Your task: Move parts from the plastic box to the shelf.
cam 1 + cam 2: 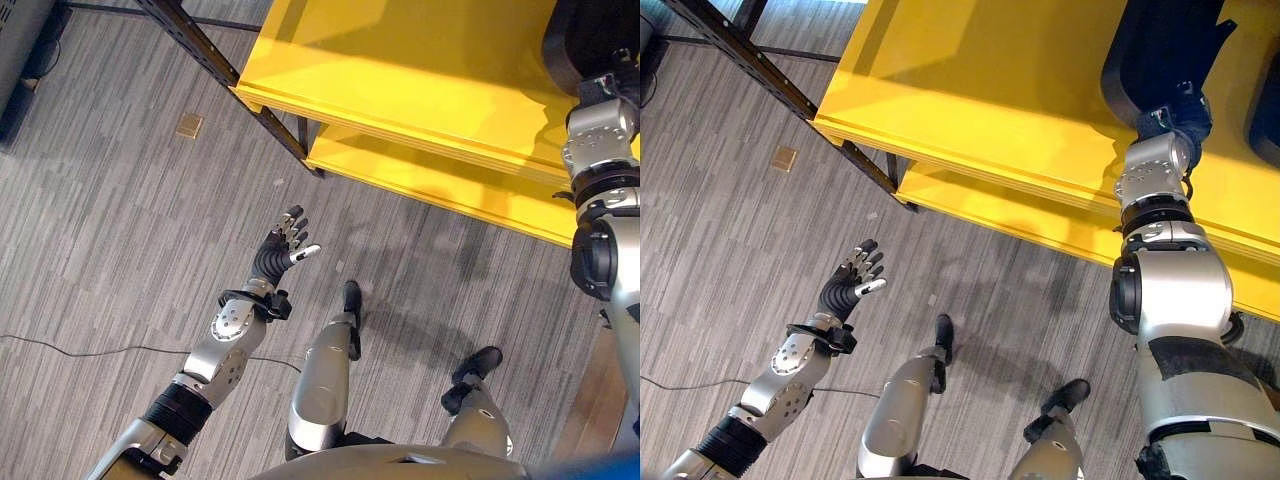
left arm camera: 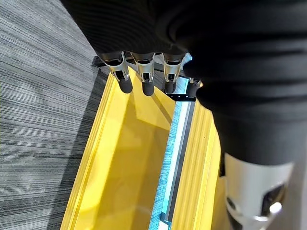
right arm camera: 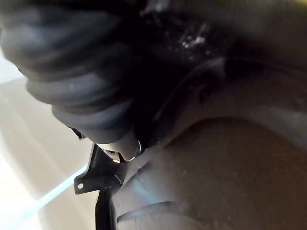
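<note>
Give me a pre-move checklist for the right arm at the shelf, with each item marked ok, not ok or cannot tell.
1. Right hand over the yellow shelf's top board: ok, the arm reaches up onto it.
2. Dark part on the top board: ok, it lies there just past the right hand.
3. Right hand's hold on the dark part: cannot tell, its fingers are hidden against the part in the right wrist view.
4. Left hand out of the way: ok, it hangs open over the grey floor, apart from the shelf and holding nothing.
5. Lower board free below: ok as far as it shows.
</note>
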Robot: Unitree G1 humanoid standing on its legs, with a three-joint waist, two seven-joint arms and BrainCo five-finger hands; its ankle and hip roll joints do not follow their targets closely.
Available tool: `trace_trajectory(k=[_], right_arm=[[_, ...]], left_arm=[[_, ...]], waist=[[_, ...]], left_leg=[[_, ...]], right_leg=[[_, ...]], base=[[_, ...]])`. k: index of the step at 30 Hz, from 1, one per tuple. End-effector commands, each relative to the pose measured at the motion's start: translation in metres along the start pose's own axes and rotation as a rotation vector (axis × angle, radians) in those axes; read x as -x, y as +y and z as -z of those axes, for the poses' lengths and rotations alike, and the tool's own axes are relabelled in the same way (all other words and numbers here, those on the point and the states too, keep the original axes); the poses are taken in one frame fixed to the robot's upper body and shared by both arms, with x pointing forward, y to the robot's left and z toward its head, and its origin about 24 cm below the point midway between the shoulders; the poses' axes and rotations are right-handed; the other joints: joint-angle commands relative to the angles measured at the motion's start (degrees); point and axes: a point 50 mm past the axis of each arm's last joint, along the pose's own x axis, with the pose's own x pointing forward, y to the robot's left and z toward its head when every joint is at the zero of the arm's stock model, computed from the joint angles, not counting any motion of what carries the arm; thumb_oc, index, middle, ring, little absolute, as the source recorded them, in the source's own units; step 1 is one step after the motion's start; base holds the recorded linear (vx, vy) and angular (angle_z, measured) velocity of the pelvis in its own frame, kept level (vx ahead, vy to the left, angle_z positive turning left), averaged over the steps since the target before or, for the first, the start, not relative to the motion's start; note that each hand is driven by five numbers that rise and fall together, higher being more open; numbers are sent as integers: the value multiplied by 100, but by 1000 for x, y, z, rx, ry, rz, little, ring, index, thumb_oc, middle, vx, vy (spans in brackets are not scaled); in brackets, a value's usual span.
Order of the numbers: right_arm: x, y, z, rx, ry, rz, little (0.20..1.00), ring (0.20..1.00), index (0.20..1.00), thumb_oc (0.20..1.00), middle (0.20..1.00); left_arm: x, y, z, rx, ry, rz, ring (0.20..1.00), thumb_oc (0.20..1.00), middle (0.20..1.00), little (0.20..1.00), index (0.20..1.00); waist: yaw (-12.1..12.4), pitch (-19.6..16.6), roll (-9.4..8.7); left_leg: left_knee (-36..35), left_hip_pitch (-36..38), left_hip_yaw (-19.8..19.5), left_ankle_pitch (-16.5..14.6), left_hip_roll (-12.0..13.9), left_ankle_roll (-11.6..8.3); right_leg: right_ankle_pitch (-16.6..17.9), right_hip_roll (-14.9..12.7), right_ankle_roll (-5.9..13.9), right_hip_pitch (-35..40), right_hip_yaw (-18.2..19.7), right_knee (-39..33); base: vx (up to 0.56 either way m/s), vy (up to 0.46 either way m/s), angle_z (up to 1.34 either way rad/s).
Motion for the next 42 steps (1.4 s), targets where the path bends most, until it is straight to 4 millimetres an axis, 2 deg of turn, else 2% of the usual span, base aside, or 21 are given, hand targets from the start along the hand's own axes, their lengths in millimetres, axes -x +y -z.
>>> trace_trajectory(k=[1, 11, 12, 17, 23, 32, 42], right_arm=[[6, 25, -8, -24, -23, -68, 200, 200, 200, 200, 200], [9, 31, 0, 8, -6, -80, 200, 200, 200, 200, 200], [9, 30, -1, -16, -4, -71, 1000, 1000, 1000, 1000, 1000], [9, 28, -1, -118, 12, -55, 1000, 1000, 1000, 1000, 1000], [13, 36, 1, -251, 19, -81, 1000, 1000, 1000, 1000, 1000], [26, 56, 12, -222, 16, -165, 1000, 1000, 1000, 1000, 1000], [35, 65, 27, -198, 44, -207, 1000, 1000, 1000, 1000, 1000]], left_arm=[[-8, -15, -25, 14, -114, 73, 1000, 1000, 1000, 1000, 1000], [-8, -16, -26, 25, -123, 69, 1000, 1000, 1000, 1000, 1000], [-8, -16, -27, 28, -124, 67, 1000, 1000, 1000, 1000, 1000], [-8, -16, -25, 31, -118, 62, 1000, 1000, 1000, 1000, 1000], [-8, -14, -24, 34, -107, 54, 1000, 1000, 1000, 1000, 1000], [-9, -14, -21, 47, -97, 53, 1000, 1000, 1000, 1000, 1000], [-10, -14, -23, 48, -101, 53, 1000, 1000, 1000, 1000, 1000]], waist=[[251, 72, -11], [298, 128, -7], [287, 136, -4], [255, 140, -3], [167, 146, -18], [61, 191, -69], [-25, 243, -104]], left_leg=[[-64, -174, -413, 319, 448, -574], [-12, -233, -492, 292, 420, -545], [-18, -228, -493, 286, 415, -541], [-10, -217, -477, 275, 409, -541], [-8, -195, -475, 264, 402, -542], [-34, -118, -427, 280, 420, -543], [-26, -105, -407, 280, 442, -543]], right_leg=[[71, -217, 461, 73, 193, 498], [45, -247, 457, 82, 154, 559], [51, -254, 458, 69, 180, 562], [51, -270, 455, 46, 207, 586], [30, -288, 449, -4, 274, 651], [49, -271, 439, -70, 373, 688], [44, -267, 425, -110, 424, 744]], base=[[15, 8, 4], [8, 4, 5], [0, 0, 0], [0, 8, 3], [0, 0, 0], [-9, 4, -3], [0, 0, 0]])
